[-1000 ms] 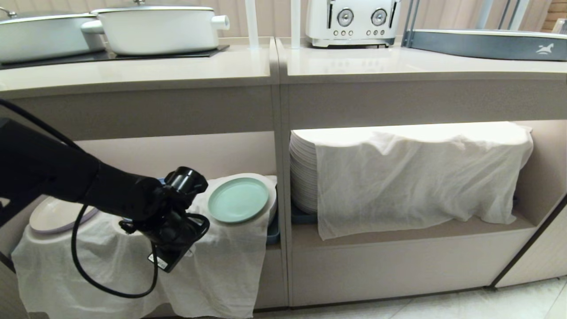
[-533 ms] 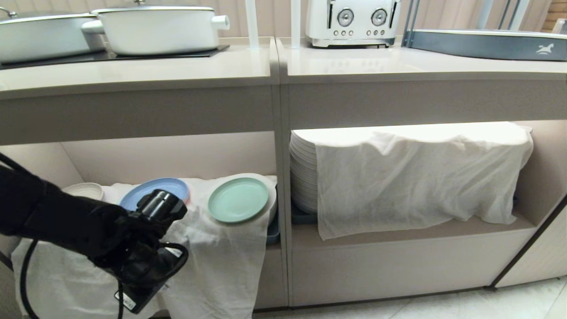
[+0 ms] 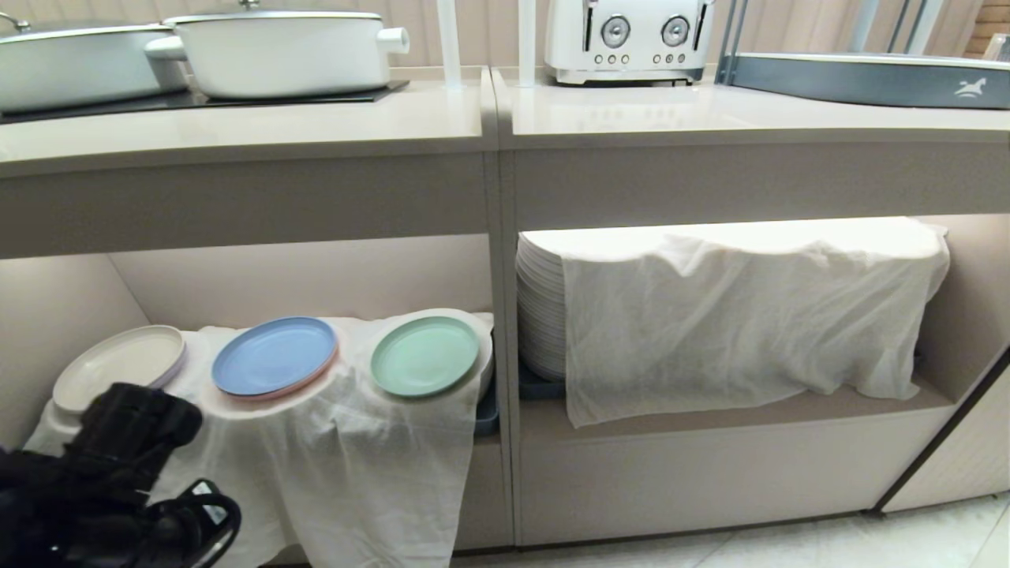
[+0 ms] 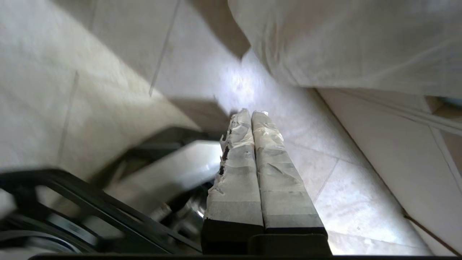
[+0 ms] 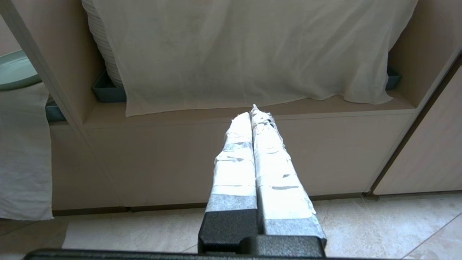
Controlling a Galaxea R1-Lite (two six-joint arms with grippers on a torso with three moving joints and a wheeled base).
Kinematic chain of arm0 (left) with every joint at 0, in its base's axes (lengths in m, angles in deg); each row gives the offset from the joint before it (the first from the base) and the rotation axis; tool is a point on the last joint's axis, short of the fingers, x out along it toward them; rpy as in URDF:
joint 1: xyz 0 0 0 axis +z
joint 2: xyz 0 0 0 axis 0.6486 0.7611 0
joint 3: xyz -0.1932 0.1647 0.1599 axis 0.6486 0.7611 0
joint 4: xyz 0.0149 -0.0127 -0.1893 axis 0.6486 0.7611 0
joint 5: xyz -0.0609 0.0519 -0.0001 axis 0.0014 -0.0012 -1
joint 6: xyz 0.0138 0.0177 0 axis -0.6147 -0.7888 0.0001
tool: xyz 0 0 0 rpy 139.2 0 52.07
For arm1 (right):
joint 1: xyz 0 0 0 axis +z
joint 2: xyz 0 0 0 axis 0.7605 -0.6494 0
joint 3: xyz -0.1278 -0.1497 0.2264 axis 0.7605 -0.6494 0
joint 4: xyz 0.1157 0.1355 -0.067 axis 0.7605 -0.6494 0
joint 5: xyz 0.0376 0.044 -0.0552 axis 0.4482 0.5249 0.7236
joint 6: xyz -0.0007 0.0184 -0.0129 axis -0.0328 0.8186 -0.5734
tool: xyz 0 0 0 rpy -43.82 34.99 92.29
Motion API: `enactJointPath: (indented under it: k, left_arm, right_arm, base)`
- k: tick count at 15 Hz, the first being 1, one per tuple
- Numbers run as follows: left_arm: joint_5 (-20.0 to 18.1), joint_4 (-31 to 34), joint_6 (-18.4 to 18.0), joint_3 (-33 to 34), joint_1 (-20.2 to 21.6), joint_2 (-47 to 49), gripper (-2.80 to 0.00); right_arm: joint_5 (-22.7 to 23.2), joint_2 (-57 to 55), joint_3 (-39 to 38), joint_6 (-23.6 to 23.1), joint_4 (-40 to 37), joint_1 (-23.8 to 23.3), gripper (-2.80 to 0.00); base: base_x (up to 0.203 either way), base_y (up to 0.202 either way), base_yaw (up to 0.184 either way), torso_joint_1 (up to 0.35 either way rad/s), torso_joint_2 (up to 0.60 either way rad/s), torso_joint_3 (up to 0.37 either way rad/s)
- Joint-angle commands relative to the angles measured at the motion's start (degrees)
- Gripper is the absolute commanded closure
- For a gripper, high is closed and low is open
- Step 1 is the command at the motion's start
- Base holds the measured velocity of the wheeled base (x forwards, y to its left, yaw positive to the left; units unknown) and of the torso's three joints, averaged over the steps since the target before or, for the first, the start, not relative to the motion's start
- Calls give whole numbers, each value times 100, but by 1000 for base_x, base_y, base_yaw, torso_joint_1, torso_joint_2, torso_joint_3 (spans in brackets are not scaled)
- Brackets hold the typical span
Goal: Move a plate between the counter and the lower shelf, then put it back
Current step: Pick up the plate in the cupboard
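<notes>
The mint-green plate [image 3: 424, 355] lies flat on white cloth in the left compartment of the lower shelf [image 3: 316, 276], at its right end; its edge also shows in the right wrist view [image 5: 14, 68]. The counter [image 3: 316, 118] above has no plate on it. My left arm [image 3: 118, 473] is low at the bottom left, well away from the plate. Its gripper [image 4: 251, 112] is shut on nothing and points at the floor tiles. My right gripper [image 5: 254, 112] is shut and empty, held low in front of the right compartment.
A blue plate [image 3: 274, 356] and a cream plate [image 3: 118, 359] lie left of the green one on the draped cloth [image 3: 355, 473]. A cloth-covered stack of white plates [image 3: 540, 308] fills the right compartment. Pots [image 3: 276, 47], a toaster [image 3: 627, 39] and a grey-blue tray [image 3: 868, 79] stand on the counter.
My left arm has pulled back down and to the left from in front of the shelf, uncovering the blue and cream plates. The green plate has not moved.
</notes>
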Motion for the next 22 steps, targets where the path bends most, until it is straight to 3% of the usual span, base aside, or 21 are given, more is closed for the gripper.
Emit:
enactJointPath:
  k: [1,5,7,10,15,22]
  left_arm:
    - [-43,-53,-1244,104,841,-871,0]
    - [-591,-602,-3595,168,2248,-1714,0]
    - [-975,-753,-4197,252,2422,-2296,0]
    - [-1194,-803,-4661,473,2276,-3243,0]
    - [-970,-816,-5014,1238,1016,-5237,0]
    - [-935,-804,-5475,2149,594,-7339,0]
  right_arm:
    - [7,0,0,1,0,0,0]
    - [4,0,0,1,0,0,0]
    - [-1,0,0,1,0,0,0]
    - [-1,0,0,1,0,0,0]
    - [-1,0,0,1,0,0,0]
    - [-1,0,0,1,0,-3,0]
  base:
    - [0,0,0,0,0,0]
    - [0,0,0,0,0,0]
    - [0,0,0,0,0,0]
    - [0,0,0,0,0,0]
    - [0,0,0,0,0,0]
    - [0,0,0,0,0,0]
